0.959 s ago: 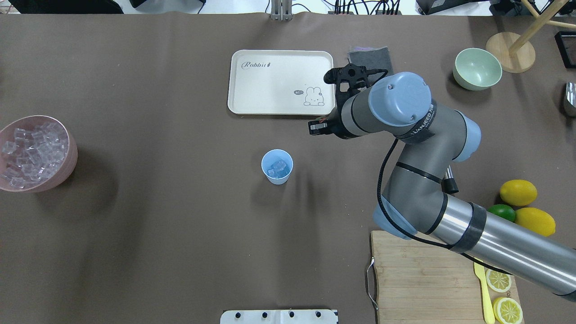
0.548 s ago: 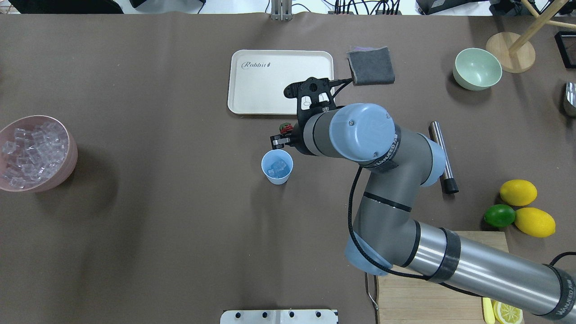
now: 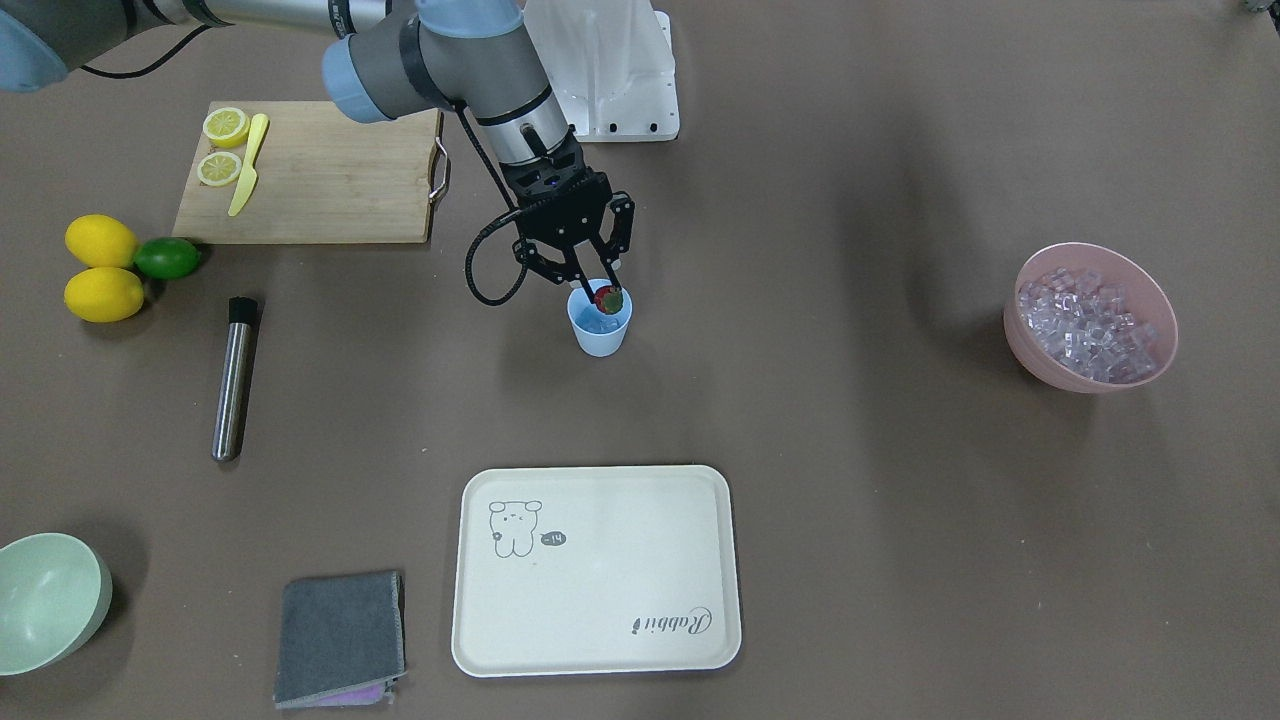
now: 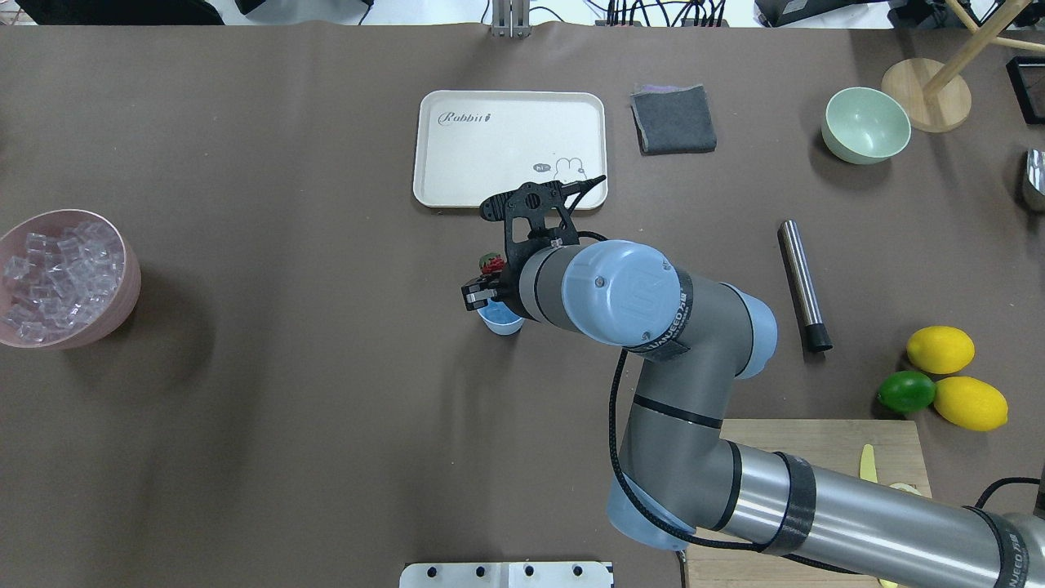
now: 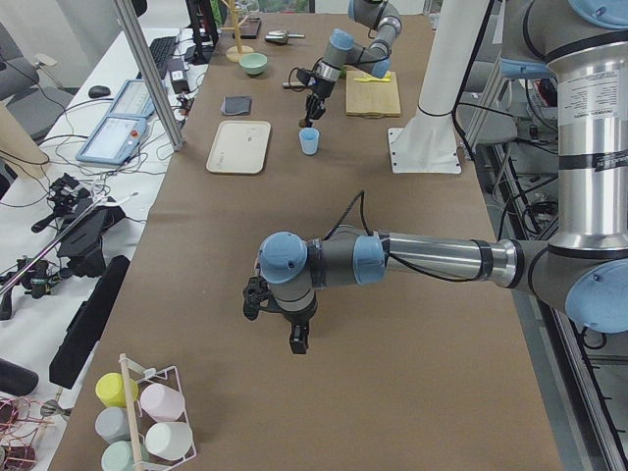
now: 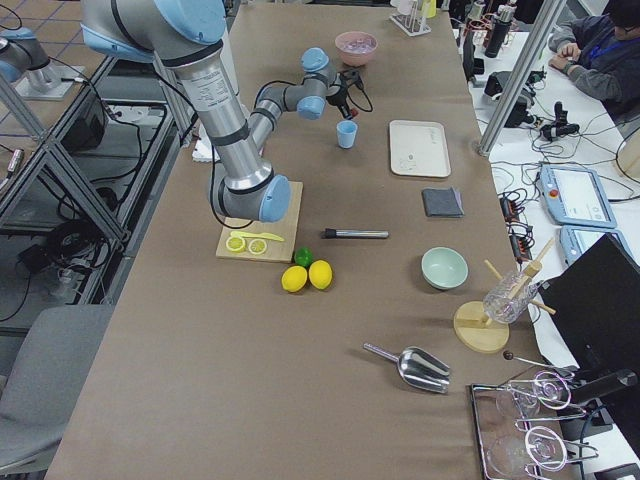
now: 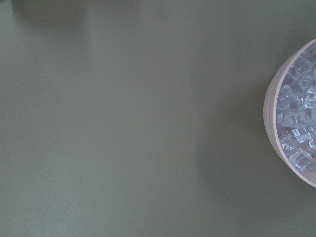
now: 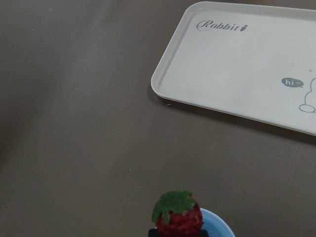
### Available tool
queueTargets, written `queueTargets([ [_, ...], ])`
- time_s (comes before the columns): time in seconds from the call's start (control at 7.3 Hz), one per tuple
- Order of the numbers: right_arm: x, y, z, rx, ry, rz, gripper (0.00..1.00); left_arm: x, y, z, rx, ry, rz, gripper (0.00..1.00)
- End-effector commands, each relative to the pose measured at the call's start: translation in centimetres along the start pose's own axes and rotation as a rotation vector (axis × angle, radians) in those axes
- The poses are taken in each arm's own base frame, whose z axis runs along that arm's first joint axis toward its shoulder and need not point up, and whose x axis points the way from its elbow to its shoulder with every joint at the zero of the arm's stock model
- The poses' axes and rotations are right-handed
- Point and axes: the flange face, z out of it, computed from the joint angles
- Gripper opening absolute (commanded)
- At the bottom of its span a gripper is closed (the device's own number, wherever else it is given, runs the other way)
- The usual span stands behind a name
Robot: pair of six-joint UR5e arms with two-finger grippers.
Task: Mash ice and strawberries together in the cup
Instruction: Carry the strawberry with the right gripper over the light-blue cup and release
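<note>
My right gripper (image 3: 606, 292) is shut on the strawberry (image 3: 607, 298), a small dark-red berry with a green cap. It holds the berry just above the rim of the light-blue cup (image 3: 600, 332) at mid-table. The right wrist view shows the strawberry (image 8: 177, 216) right over the cup rim (image 8: 218, 225). In the overhead view the wrist hides most of the cup (image 4: 503, 325). Ice (image 3: 1088, 312) is heaped in a pink bowl (image 3: 1032, 345) far to my left. My left gripper (image 5: 292, 339) hovers over bare table near that bowl, and I cannot tell its state.
A cream tray (image 4: 457, 163) lies beyond the cup, with a grey cloth (image 4: 674, 119) beside it. A metal rod (image 4: 803, 284), two lemons (image 4: 940, 349), a lime (image 4: 906, 391) and a cutting board (image 3: 310, 175) are on my right. A pale-green bowl (image 4: 865, 125) stands at far right.
My right gripper has carried the strawberry leftward and toward me, from beside the tray to a spot over the cup. The arm now hides most of the cup from overhead.
</note>
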Motion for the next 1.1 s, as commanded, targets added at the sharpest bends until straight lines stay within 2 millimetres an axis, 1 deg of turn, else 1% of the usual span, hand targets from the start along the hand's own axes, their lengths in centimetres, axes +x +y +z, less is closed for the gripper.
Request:
queueTargets([
  [0.0,0.0,0.2,-0.2,0.014,0.005,0.006,0.99,0.0,-0.1,0.0,-0.001,0.001,0.001,0.98],
  [0.41,0.1,0.4,-0.2,-0.003,0.007,-0.001,0.99,0.0,0.0,0.0,-0.001,0.001,0.001,0.98],
  [0.55,0.4,0.2,-0.6,-0.031,0.005,0.001,0.99,0.1,0.0,0.0,0.001,0.0,0.004,0.98],
  [0.68,1.4,-0.5,-1.1,-0.116,0.053,0.024,0.99,0.1,0.0,0.0,0.001,0.0,0.004,0.98],
  [0.82,3.4,-1.5,-1.8,-0.212,0.12,0.059,0.99,0.1,0.0,0.0,0.001,0.0,0.005,0.98],
  [0.96,6.8,-2.9,-2.0,-0.319,0.2,0.121,0.99,0.1,0.0,0.0,0.001,0.0,0.005,0.98],
])
